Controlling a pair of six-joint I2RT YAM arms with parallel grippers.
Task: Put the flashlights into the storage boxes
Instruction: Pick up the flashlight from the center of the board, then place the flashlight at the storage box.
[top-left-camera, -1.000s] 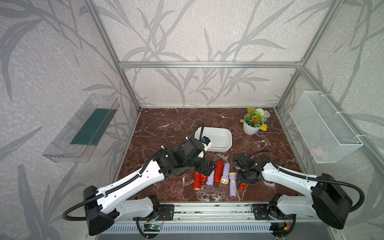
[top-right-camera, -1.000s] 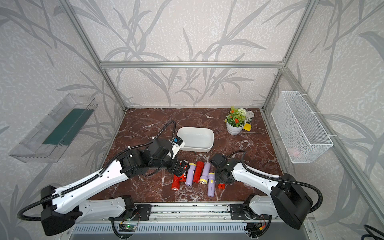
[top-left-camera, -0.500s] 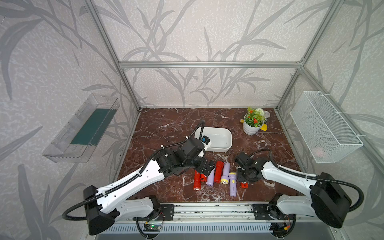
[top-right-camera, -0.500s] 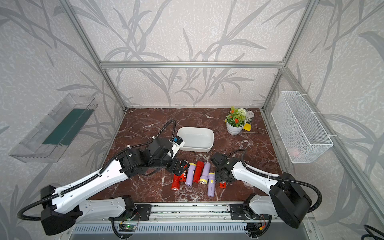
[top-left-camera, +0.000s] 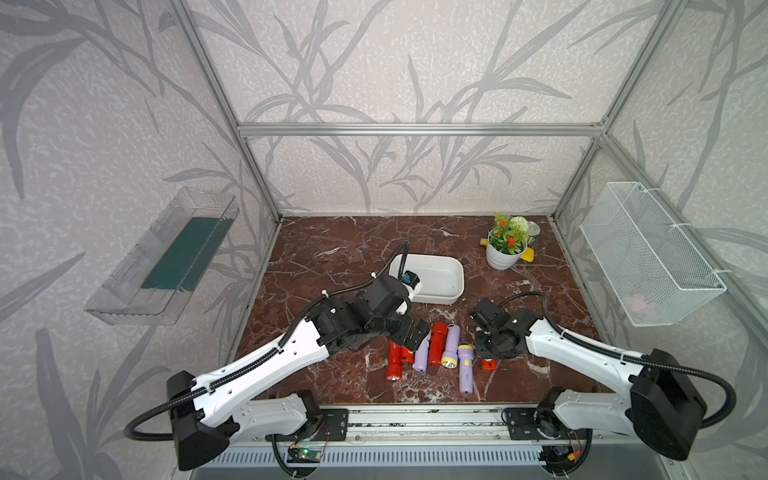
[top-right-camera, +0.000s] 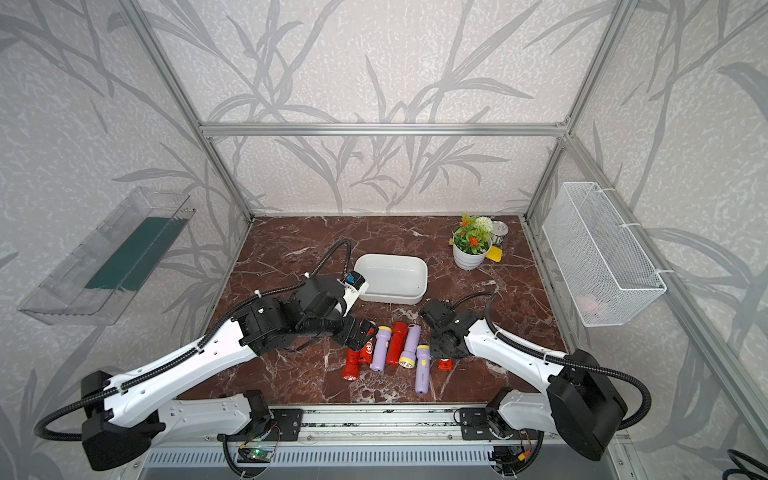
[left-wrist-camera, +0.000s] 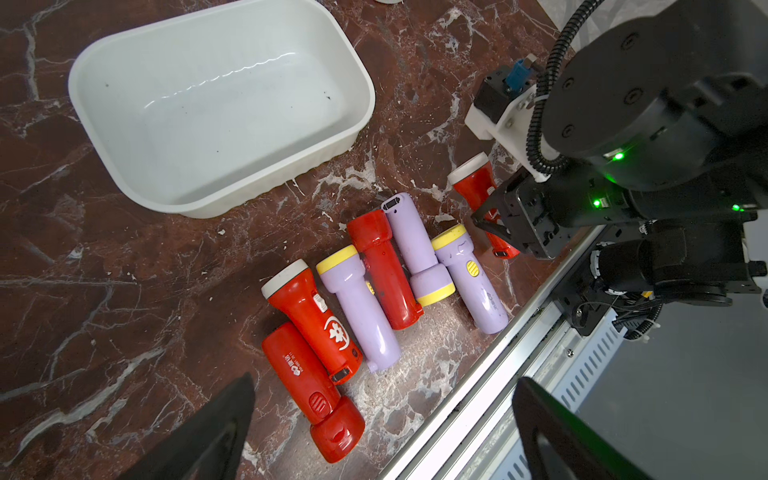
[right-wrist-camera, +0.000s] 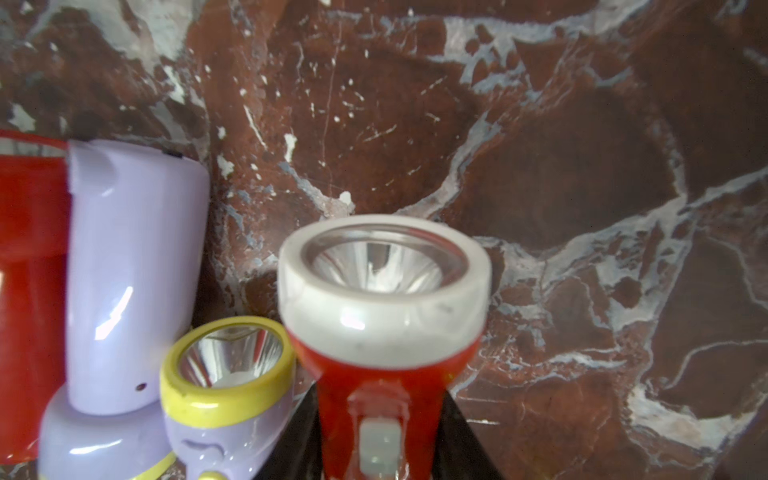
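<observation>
Right end effector (right-wrist-camera: 379, 399) clasps the white-ringed red flashlight (right-wrist-camera: 382, 324) across its long axis, on the counter (right-wrist-camera: 540, 166) robot-side of the storage box (left-wrist-camera: 266, 183); left end effector (left-wrist-camera: 385, 378) hangs wide open, farther off.

A white plant pot (top-left-camera: 503, 261) with green leaves, orange blooms and one pale round flower stands upright near a far corner of the dark red, marble-patterned table (top-left-camera: 332, 249). Just behind the pot sits a small silvery round tin (top-left-camera: 532, 227). A flat yellow piece (top-left-camera: 528, 254) lies just beside the pot, on the side facing the white wire-mesh basket (top-left-camera: 648, 253). That basket hangs on the wall nearest the pot, with something pinkish (top-left-camera: 638, 305) inside, too faint to make out. Well apart from the pot, on the opposite wall, hangs a clear plastic tray (top-left-camera: 124, 307) with a green base (top-left-camera: 187, 253).
</observation>
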